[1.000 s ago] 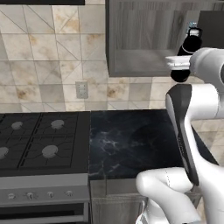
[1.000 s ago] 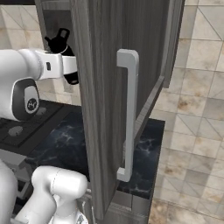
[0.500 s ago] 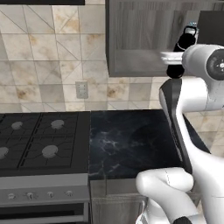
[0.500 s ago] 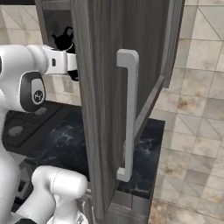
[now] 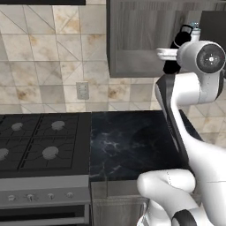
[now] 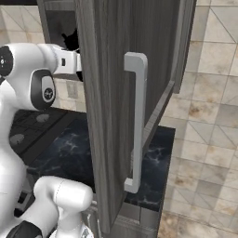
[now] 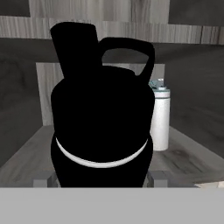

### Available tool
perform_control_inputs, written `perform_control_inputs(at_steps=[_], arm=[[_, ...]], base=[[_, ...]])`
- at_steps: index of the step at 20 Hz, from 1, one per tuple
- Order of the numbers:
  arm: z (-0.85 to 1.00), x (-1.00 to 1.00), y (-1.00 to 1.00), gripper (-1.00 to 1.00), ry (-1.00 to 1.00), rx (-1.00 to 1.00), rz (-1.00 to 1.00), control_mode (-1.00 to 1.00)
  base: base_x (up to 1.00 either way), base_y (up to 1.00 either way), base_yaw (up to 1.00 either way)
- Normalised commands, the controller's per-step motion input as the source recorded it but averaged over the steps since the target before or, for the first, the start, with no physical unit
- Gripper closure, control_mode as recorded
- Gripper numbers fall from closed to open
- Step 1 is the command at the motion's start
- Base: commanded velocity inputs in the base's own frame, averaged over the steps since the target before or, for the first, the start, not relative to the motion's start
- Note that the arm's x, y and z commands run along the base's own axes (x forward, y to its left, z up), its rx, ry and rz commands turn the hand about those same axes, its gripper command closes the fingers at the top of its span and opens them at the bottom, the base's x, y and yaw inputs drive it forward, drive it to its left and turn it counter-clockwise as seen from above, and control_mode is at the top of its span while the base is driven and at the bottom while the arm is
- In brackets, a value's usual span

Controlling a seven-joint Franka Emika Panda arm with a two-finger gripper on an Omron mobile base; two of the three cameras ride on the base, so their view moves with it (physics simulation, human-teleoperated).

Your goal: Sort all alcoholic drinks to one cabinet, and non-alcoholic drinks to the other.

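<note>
Glossy all-black bottle (image 7: 101, 131), looped handle; smooth white cylindrical bottle (image 7: 159, 119) behind.

No readable text, labels, brands, numbers or signs anywhere.

The black bottle (image 7: 101, 131) is held right between the jaws, clear of the cabinet shelf (image 7: 188, 159). The white bottle (image 7: 159, 117) is parked further in, behind it and slightly right.
</note>
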Motion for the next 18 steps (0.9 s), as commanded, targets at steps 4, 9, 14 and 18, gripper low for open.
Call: perform_control_inputs(at_steps=[4, 9, 14, 18], arm=[[-0.02, 0.31, -0.01, 1.00, 0.00, 0.04, 0.00, -1.00], [-0.12, 0.30, -0.04, 1.00, 0.00, 0.03, 0.00, -1.00], [-0.23, 0.29, -0.01, 1.00, 0.00, 0.00, 0.00, -1.00], [-0.22, 0.28, -0.01, 1.00, 0.00, 0.00, 0.00, -1.00]], base=[[0.00, 0.00, 0.00], [0.00, 0.00, 0.00], [0.00, 0.00, 0.00], [0.00, 0.00, 0.00]])
